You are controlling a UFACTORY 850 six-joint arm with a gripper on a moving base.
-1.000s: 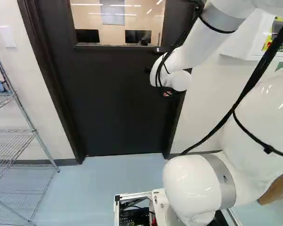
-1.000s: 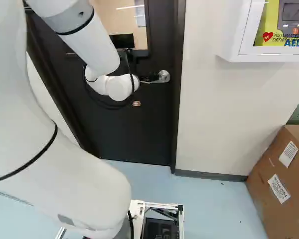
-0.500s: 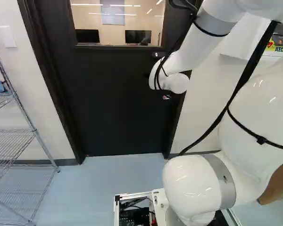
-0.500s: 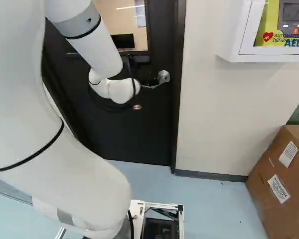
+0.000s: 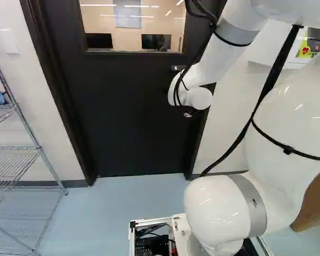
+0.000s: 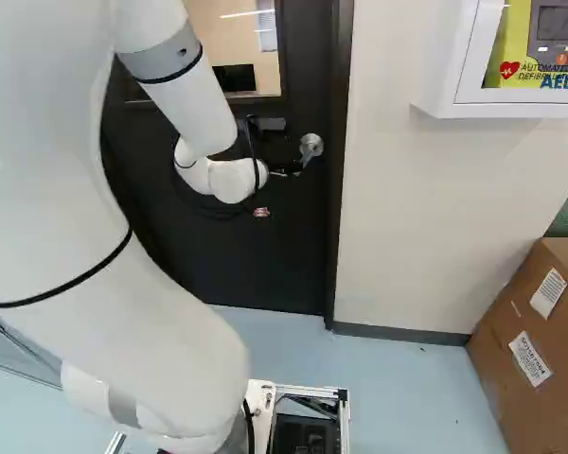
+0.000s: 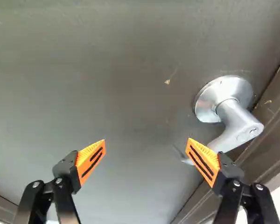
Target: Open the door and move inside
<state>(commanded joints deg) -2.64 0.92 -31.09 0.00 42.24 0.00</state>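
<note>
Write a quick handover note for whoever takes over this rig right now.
End effector: open, gripping nothing.
Door: closed, straight ahead.
Handle: near the door's edge, partly hidden by one finger; can't tell whether they touch.
Done: end effector is up close to the handle.
Left: work the handle, open the door, move inside.

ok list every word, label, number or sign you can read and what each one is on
"AED", on the yellow panel in the white wall cabinet
"AUTOMATED", on the same panel, above "AED"; the rest of that wording is too small to quote surely
Upper label and lower label on the cardboard box: print too small to read
</note>
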